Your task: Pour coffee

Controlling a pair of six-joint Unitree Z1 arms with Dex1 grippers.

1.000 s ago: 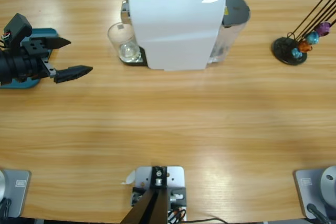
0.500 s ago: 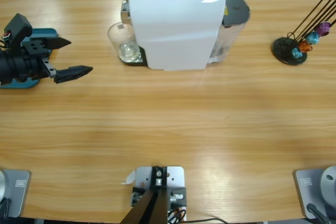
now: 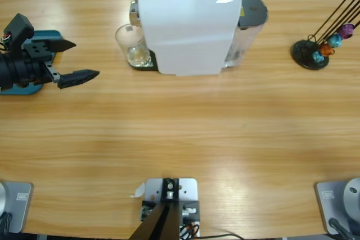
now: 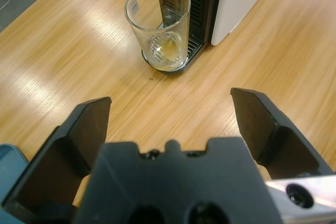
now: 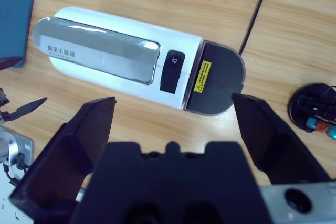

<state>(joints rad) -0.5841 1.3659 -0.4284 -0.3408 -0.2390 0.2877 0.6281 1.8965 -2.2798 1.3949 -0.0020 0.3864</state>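
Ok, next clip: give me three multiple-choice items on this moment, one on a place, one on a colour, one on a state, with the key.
1. Where does the glass stand?
A. on the machine's black drip tray, at the white coffee machine's spout end
B. beside the capsule stand
C. between the left gripper's jaws

2. What colour is the flat thing under the left arm in the high view?
A. red
B. teal blue
C. white

3. How is the left gripper now?
A. shut on the glass
B. shut on nothing
C. open, short of the glass, holding nothing

Key: 1 A, the left wrist view shows the glass on the tray under the spout. 2 B, a teal blue edge shows beside the arm. 3 C, both views show its jaws spread with bare table between them and the glass.
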